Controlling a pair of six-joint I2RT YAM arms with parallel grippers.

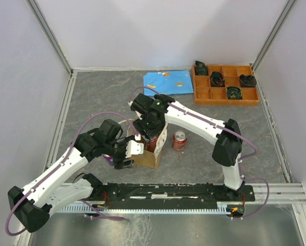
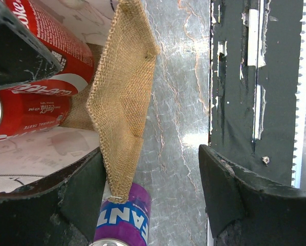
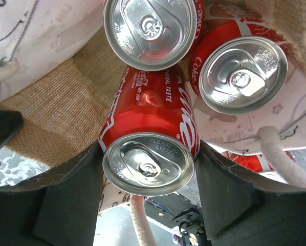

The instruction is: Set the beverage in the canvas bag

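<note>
Red Coca-Cola can [image 3: 149,110]; purple Fanta [image 2: 123,220], probably.

left pincer [image 2: 153,179] jaws apart, arm stretched low; right pincer [image 3: 148,177] clamped, arm arched, wrist pointing down.

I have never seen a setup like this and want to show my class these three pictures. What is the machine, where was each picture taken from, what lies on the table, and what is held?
These are two robot arms bolted at the table's near edge, each ending in a two-finger pincer. One picture looks down from above; the other two come from cameras on the left and right wrists. On the grey table are a canvas bag, a loose red can, a purple can, a blue cloth and an orange tray. The right pincer grips a red cola can at the bag's mouth; two more cans sit inside. The left pincer is open beside the bag's tan side.
</note>
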